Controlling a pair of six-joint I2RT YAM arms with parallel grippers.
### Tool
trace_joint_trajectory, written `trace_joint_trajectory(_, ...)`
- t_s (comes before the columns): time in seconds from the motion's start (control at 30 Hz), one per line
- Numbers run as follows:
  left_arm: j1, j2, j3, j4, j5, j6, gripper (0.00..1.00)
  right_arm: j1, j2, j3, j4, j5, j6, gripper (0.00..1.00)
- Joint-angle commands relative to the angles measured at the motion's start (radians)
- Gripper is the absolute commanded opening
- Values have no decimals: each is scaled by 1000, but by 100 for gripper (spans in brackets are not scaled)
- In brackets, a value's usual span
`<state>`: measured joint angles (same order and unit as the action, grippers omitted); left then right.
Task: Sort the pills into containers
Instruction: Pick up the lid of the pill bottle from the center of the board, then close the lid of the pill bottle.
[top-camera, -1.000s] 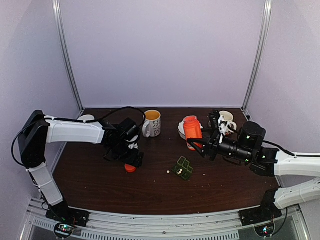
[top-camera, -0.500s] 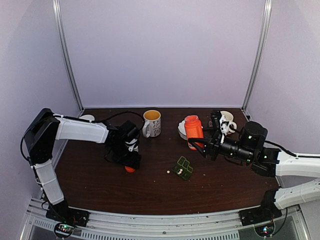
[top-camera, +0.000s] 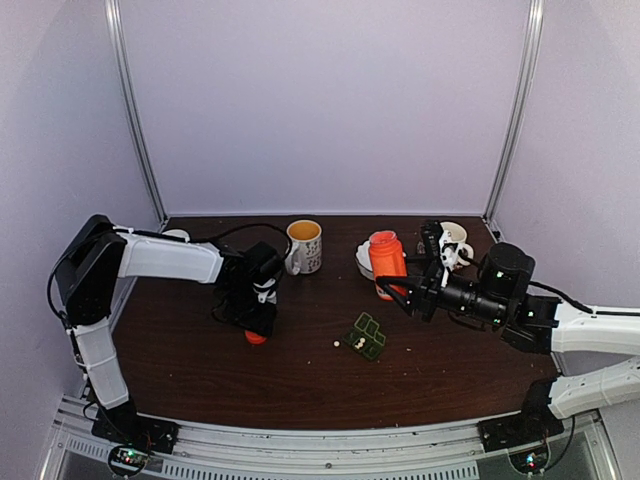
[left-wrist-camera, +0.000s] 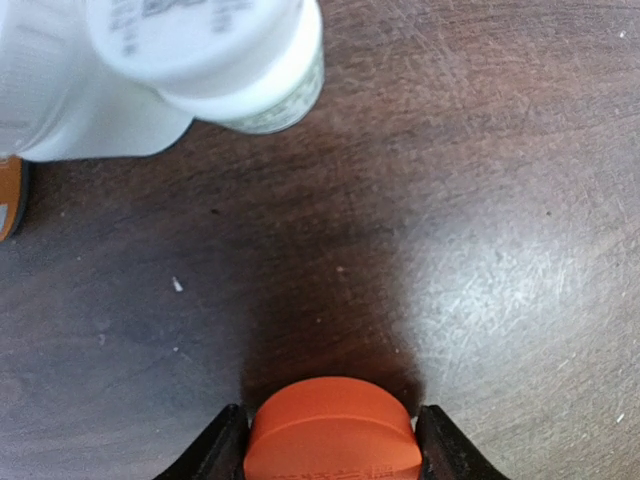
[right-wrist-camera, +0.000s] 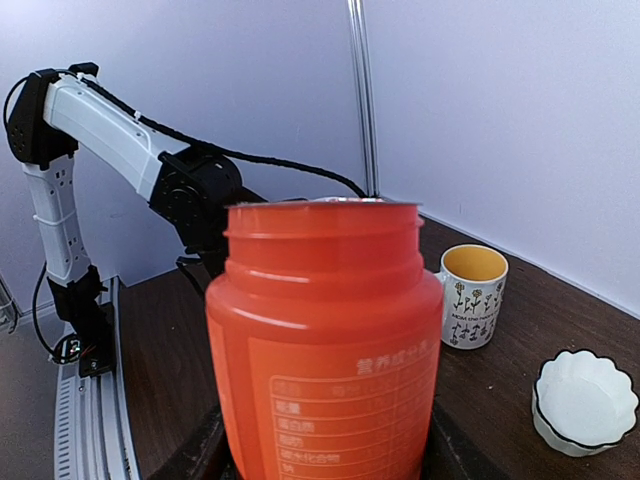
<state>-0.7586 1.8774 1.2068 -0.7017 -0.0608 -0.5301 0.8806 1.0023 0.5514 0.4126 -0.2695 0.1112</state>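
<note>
We see the left gripper (top-camera: 257, 328) down at the table (top-camera: 200, 380), left of centre, over an orange cap (left-wrist-camera: 332, 432). In the left wrist view its 2 fingers (left-wrist-camera: 218, 455) stand part-way closed, 1 flush against each side of the cap, so it has hold of the cap, which rests on the wood. A white bottle (left-wrist-camera: 215, 55), blurred, lies at the top left of that view.

The right gripper (top-camera: 390, 285) is about half closed on an orange bottle (top-camera: 385, 260) and holds it upright by its lower part. The bottle's mouth is uncapped. We cannot tell whether its base touches the table.

The pill box (top-camera: 367, 336), dark green and flat, lies near the middle of the table, turned at an angle, between the 2 grippers and touching neither. A few small pale pills lie in one of its lower compartments. 1 small pale pill (top-camera: 337, 345) lies on the bare wood just left of the box.

Toward the back stands a white mug (top-camera: 304, 246) with a yellow inside. A white bowl (right-wrist-camera: 585, 400) sits just behind the orange bottle, and a 2nd mug (top-camera: 453, 243) stands at the back right.
</note>
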Motion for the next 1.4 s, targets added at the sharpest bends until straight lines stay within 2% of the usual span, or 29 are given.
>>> trace_joint_trajectory(0.0, -11, -15, 39, -51, -37, 23, 50, 6, 13, 1, 7, -23, 2, 0)
trace_joint_trajectory(0.17, -2, -134, 25, 4, 38, 59, 50, 6, 59, 12, -31, -100, 1, 0)
trace_joint_trajectory(0.3, 45, -237, -11, 135, 279, 68, 50, 22, 102, 29, -99, -149, -34, 0)
trace_joint_trajectory(0.43, 92, -323, -33, 282, 542, 20, 51, 78, 115, 41, -142, -98, -93, 0)
trace_joint_trajectory(0.7, 109, -351, -23, 484, 919, -129, 52, 181, 231, 207, -322, 6, -241, 0)
trace_joint_trajectory(0.93, 107, -386, -94, 648, 1016, -245, 52, 198, 319, 324, -404, 73, -311, 0)
trace_joint_trajectory(1.37, 61, -382, -101, 605, 1067, -212, 52, 198, 361, 396, -461, 112, -345, 0)
